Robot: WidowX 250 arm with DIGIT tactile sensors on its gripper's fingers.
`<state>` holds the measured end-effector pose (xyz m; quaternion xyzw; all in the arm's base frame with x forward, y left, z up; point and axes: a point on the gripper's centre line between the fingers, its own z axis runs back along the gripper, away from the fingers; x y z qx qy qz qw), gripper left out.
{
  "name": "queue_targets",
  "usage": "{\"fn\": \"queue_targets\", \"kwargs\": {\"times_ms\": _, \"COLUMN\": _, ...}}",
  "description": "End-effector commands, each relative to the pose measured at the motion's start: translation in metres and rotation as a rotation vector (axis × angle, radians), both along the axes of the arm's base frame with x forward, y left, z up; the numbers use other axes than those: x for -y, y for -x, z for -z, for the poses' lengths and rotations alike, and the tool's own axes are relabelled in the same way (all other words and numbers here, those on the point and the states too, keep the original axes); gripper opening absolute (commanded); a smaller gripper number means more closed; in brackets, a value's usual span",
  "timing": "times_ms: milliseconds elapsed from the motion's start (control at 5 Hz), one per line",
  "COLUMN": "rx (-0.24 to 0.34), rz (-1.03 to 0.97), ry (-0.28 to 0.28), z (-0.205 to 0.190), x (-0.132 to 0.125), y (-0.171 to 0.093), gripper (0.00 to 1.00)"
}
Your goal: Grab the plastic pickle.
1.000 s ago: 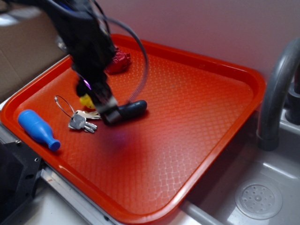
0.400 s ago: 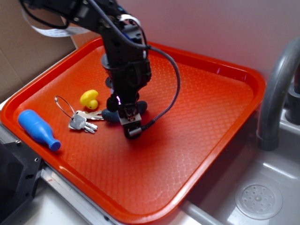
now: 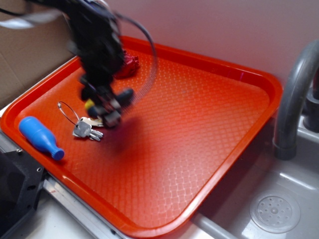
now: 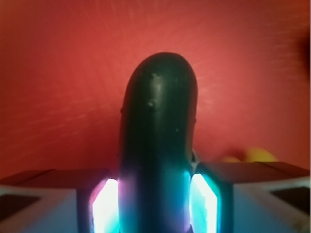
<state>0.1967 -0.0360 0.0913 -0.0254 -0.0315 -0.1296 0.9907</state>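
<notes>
The plastic pickle (image 4: 158,131) is dark grey-green and rounded. It fills the middle of the wrist view, pressed between my gripper's (image 4: 154,194) two lit pads and sticking out past them. In the exterior view my gripper (image 3: 110,108) is motion-blurred over the left half of the orange tray (image 3: 209,149). It is shut on the pickle (image 3: 124,95), whose dark end pokes out to the right, seemingly lifted off the tray.
A blue bottle-shaped toy (image 3: 41,137) and a bunch of keys (image 3: 85,129) lie at the tray's left. A yellow toy (image 3: 89,104) is mostly hidden behind my gripper. A red object (image 3: 128,64) sits at the back. A grey faucet (image 3: 294,94) and sink (image 3: 274,213) are on the right.
The pickle lay on the tray with my gripper over it. Now the jaws hold it, and the arm has swung left and back with it.
</notes>
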Motion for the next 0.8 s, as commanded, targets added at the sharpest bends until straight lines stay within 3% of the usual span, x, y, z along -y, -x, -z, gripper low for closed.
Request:
{"fn": "queue_targets", "kwargs": {"times_ms": 0, "rx": -0.047, "rz": -0.316, "ry": 0.018, "z": -0.088, "x": -0.031, "y": 0.009, "gripper": 0.00}}
{"fn": "queue_targets", "kwargs": {"times_ms": 200, "rx": -0.088, "rz": -0.412, "ry": -0.022, "z": -0.121, "x": -0.034, "y": -0.007, "gripper": 0.00}}
{"fn": "queue_targets", "kwargs": {"times_ms": 400, "rx": 0.033, "rz": -0.463, "ry": -0.079, "z": -0.138, "x": -0.029, "y": -0.009, "gripper": 0.00}}
{"fn": "queue_targets", "kwargs": {"times_ms": 600, "rx": 0.042, "rz": -0.465, "ry": -0.092, "z": -0.128, "x": -0.030, "y": -0.009, "gripper": 0.00}}
